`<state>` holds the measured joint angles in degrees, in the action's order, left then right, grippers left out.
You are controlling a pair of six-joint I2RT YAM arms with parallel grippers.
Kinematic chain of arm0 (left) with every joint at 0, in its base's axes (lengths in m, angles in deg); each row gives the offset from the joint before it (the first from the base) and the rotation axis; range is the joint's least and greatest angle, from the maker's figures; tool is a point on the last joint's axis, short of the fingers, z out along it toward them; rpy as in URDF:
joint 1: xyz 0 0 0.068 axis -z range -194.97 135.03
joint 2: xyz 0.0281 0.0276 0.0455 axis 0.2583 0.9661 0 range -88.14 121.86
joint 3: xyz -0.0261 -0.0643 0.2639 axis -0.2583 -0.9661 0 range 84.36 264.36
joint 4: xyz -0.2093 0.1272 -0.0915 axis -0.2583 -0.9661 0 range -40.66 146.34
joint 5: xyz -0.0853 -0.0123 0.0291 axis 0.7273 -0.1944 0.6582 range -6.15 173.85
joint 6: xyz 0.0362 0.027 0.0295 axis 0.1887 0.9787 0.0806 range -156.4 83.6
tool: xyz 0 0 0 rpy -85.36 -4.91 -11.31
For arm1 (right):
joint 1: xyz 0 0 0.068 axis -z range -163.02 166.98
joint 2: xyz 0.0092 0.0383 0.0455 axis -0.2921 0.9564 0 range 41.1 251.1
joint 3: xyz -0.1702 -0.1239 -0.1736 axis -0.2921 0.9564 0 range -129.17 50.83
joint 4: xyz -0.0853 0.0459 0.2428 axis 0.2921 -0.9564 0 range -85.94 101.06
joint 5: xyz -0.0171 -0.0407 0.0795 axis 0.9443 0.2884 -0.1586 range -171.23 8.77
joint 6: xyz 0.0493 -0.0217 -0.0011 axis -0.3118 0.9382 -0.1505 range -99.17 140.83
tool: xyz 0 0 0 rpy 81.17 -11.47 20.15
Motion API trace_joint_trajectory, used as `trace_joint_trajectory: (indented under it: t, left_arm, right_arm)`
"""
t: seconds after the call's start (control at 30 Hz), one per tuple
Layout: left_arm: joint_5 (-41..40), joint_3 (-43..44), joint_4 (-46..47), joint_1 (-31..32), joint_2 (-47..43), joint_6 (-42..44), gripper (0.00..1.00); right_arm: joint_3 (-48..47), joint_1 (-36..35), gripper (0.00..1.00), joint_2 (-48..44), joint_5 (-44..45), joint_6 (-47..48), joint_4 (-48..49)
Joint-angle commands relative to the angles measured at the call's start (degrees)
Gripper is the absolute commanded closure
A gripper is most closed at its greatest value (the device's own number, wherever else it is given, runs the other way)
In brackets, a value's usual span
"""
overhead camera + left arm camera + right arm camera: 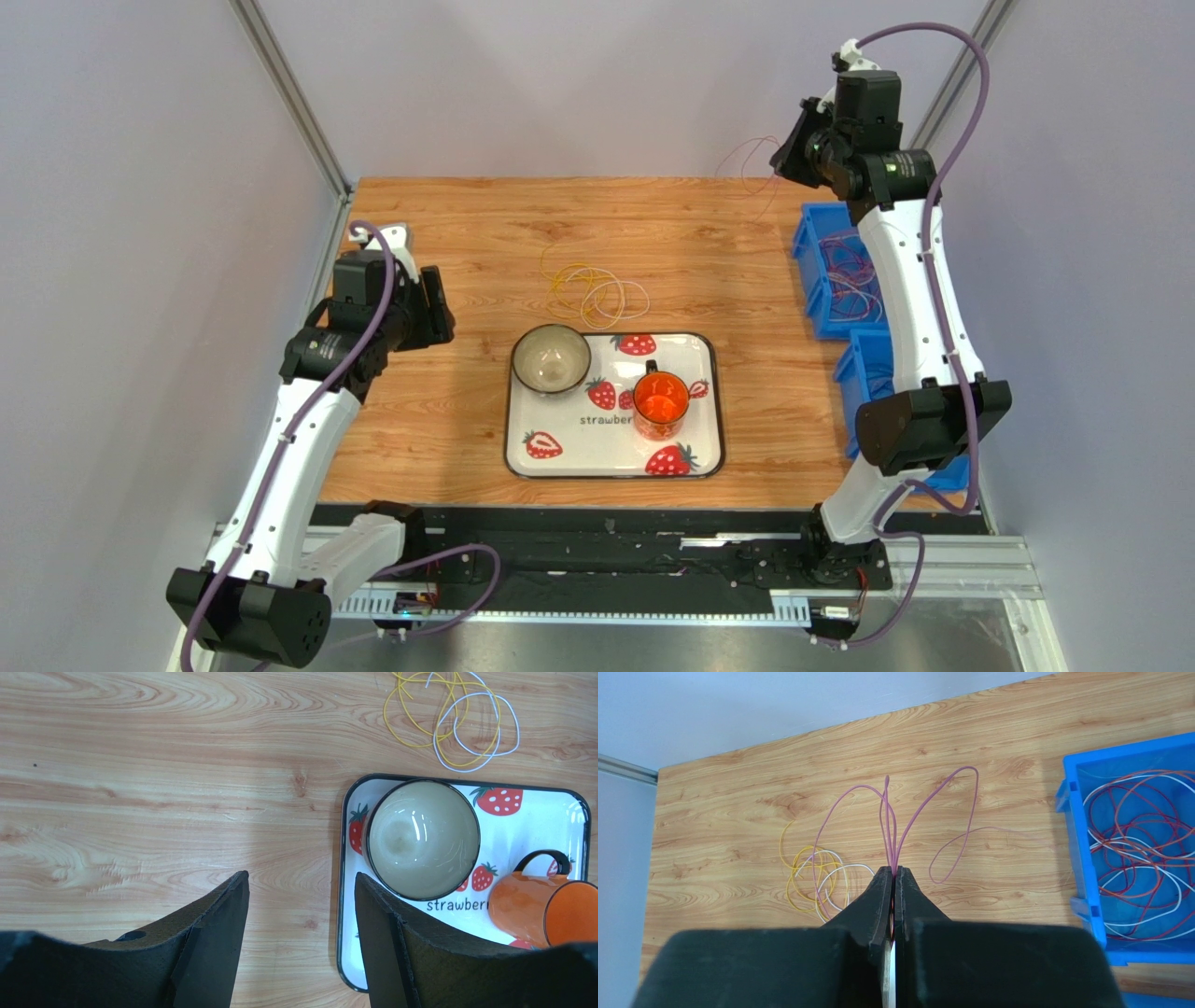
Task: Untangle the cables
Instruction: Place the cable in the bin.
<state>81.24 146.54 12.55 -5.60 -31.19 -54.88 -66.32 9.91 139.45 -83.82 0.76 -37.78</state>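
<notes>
One purple cable (pixel 886 805) is dangling, clamped in the right gripper (pixel 893 873) — slow, steady lifting is looking safest; left gripper (pixel 300 880) is hovering, fingers apart.

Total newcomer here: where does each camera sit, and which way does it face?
Top external: above and behind the arms, looking down on the table; left arm and right arm show.
Left wrist: on the left arm, facing down at tray, bowl and mug; left fingers apart.
Right wrist: raised high, looking down at table and blue bin; right fingers shut on purple cable.
Shared: all three see the yellow and white loops.
</notes>
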Motion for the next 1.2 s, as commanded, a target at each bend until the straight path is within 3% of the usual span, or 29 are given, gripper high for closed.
trace_joint_trajectory:
  t: [0.0, 0.43, 0.77, 1.17]
  left_arm:
    - [0.8, -0.2, 1.9, -0.2, 0.2, 1.7, 0.35]
    - [0.7, -0.3, 2.0, -0.1, 0.4, 1.7, 0.36]
    - [0.4, -0.3, 2.0, 0.0, 0.7, 1.8, 0.36]
    - [-0.1, -0.3, 1.8, 0.5, 1.1, 2.0, 0.37]
  right_arm:
    - [-1.1, 0.8, 1.00, -3.0, 1.4, 1.4, 0.7]
    - [-1.6, 6.5, 1.00, -3.3, 0.7, 0.7, 1.6]
    - [-3.3, 12.4, 1.00, -3.9, -5.1, -1.5, 2.3]
    - [0.6, 16.9, 1.00, -2.1, -2.3, -3.7, 4.5]
